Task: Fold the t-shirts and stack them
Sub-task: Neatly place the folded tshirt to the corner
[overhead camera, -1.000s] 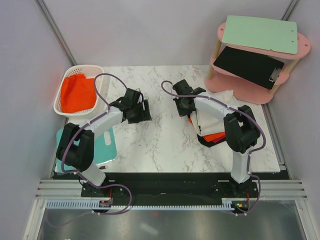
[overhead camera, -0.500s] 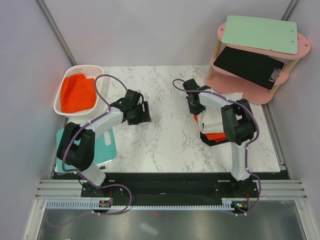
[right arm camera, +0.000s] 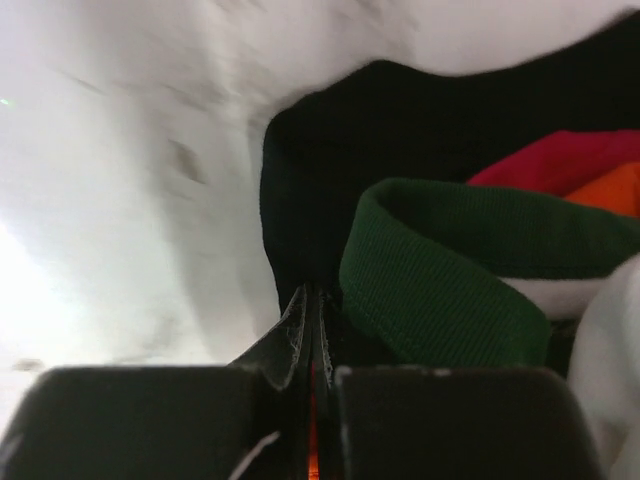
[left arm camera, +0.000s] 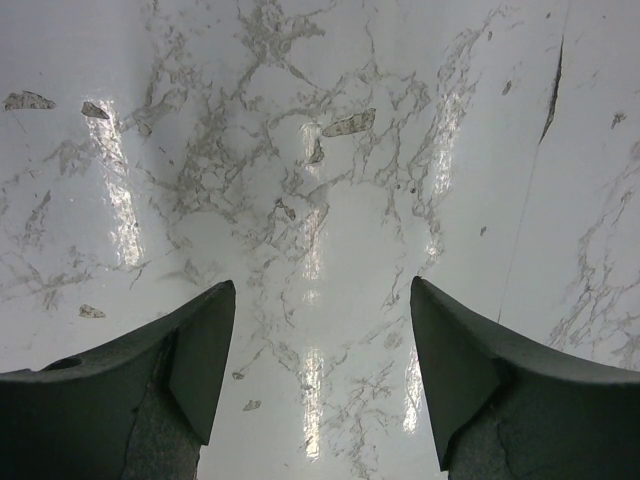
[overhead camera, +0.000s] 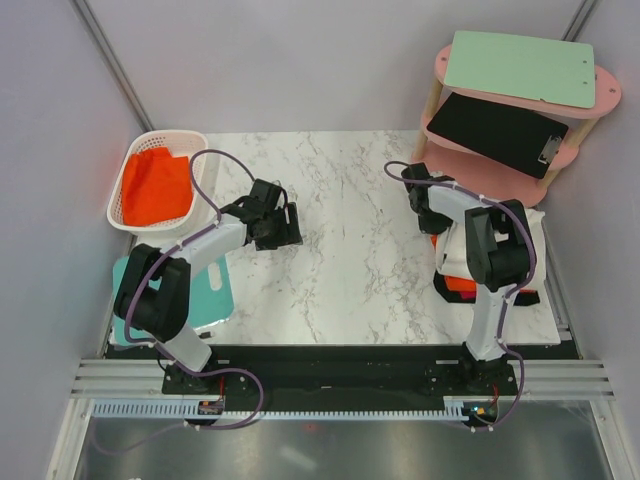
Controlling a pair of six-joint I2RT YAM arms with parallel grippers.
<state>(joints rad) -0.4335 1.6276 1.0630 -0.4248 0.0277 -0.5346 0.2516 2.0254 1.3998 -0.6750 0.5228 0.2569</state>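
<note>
A stack of folded t-shirts (overhead camera: 452, 256) lies at the table's right side, cream-white on top over orange and black layers. In the right wrist view a dark green ribbed collar (right arm camera: 440, 270) curves over black cloth (right arm camera: 330, 180), with red and orange layers behind and white cloth (right arm camera: 615, 380) at the lower right. My right gripper (overhead camera: 437, 228) (right arm camera: 312, 295) is shut, its tips pinched on the black cloth at the stack's left edge. My left gripper (overhead camera: 290, 225) (left arm camera: 320, 300) hangs open over bare marble left of centre, nothing between its fingers.
A white basket (overhead camera: 150, 140) holding orange cloth (overhead camera: 157, 188) sits at the far left. A pink three-tier shelf (overhead camera: 470, 180) with a green clipboard (overhead camera: 520, 65) and a black clipboard (overhead camera: 500, 130) stands at the back right. A teal board (overhead camera: 205, 292) lies near the left arm.
My right gripper has swept to the right, and the stack has slid with it toward the table's right edge. The left arm has stayed put.
</note>
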